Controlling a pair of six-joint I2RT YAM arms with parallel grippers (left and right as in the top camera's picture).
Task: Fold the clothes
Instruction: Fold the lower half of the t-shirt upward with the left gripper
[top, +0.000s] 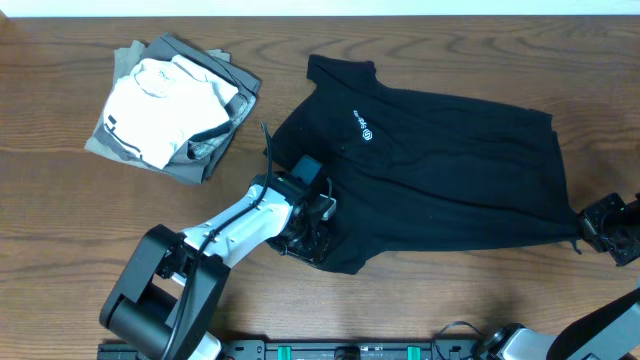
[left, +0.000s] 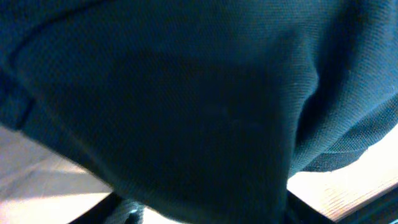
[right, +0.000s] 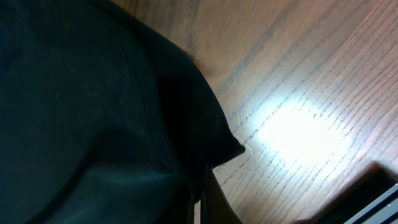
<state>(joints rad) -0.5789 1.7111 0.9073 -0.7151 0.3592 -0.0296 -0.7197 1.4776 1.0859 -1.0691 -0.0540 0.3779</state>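
The black collared shirt lies spread on the wooden table, collar at the back left and its white chest logo facing up. My left gripper is at the shirt's front-left edge. In the left wrist view its two fingers stand apart at the bottom corners, and shirt fabric fills the space between them. My right gripper is at the shirt's right hem corner. In the right wrist view its fingers are pressed together on the shirt's edge.
A pile of folded garments, white on top of grey, sits at the back left. Bare wooden table lies in front of the pile and along the front edge.
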